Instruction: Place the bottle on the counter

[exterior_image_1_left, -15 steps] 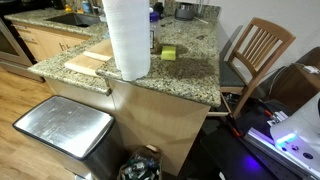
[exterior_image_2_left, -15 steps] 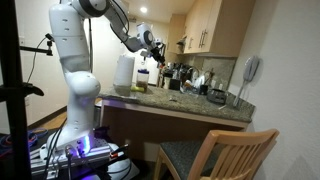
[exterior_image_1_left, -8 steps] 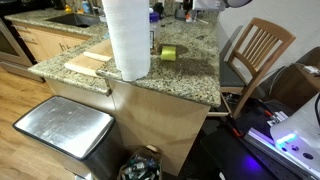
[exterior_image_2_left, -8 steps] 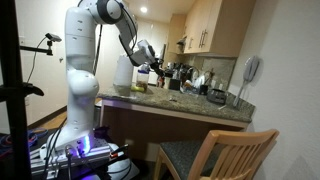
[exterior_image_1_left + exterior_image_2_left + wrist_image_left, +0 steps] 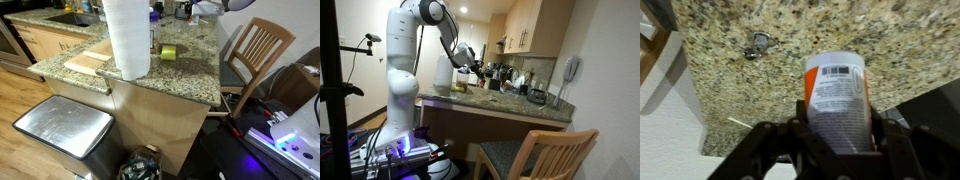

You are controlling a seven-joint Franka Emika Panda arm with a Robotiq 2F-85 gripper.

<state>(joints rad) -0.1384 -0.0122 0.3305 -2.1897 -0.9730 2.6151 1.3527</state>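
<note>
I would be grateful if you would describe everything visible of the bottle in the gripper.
In the wrist view the bottle is a round container, seemingly plastic, with a white label, an orange band and a barcode. The gripper clamps it between both fingers, with the speckled granite counter behind it. Whether its end touches the counter cannot be told.

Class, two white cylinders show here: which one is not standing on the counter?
The bottle with the orange-striped barcode label, clamped in the hand over the counter; the big paper towel roll stands on it.
</note>
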